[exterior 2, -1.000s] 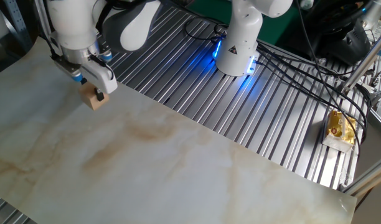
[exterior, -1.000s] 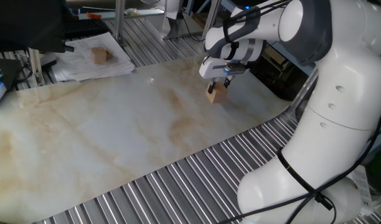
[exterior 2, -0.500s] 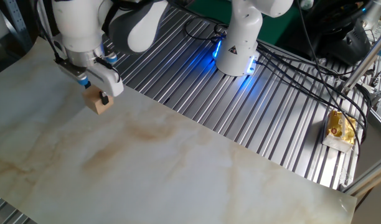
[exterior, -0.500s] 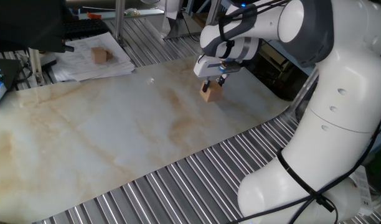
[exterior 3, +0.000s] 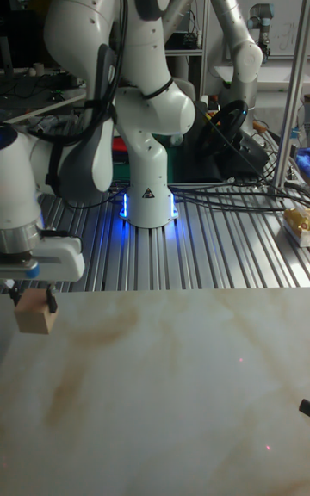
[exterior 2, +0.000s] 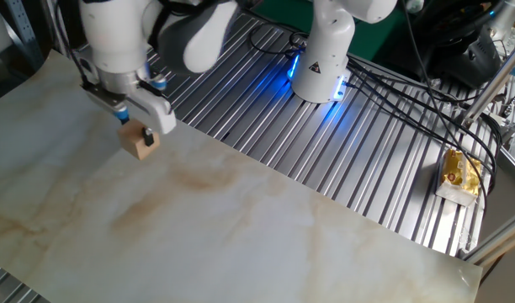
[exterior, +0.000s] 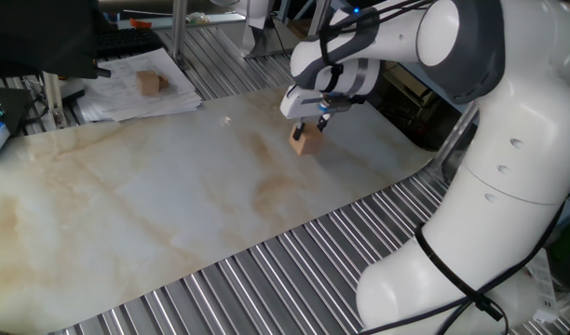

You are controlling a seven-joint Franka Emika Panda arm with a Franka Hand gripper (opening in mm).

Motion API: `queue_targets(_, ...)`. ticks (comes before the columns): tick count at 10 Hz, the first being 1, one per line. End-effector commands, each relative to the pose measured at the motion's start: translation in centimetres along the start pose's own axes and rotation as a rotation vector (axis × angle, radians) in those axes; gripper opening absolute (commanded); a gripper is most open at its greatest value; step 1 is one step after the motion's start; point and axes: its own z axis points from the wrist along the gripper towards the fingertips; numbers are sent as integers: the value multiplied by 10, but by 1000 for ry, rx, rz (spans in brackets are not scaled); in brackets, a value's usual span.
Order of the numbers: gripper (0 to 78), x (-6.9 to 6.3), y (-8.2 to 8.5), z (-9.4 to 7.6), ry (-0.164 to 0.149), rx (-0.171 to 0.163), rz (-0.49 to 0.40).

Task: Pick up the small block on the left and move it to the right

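Block held above the marbled counter

The jaws pinch the small block; the gripper hides its top, and it is clear of the counter.

No words or numbers can be read; only a small triangular warning sign shows on the arm's white base.
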Motion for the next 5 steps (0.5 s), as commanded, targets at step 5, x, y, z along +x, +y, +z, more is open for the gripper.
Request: queue_targets(5,13,17,65,-1,-25,18,25)
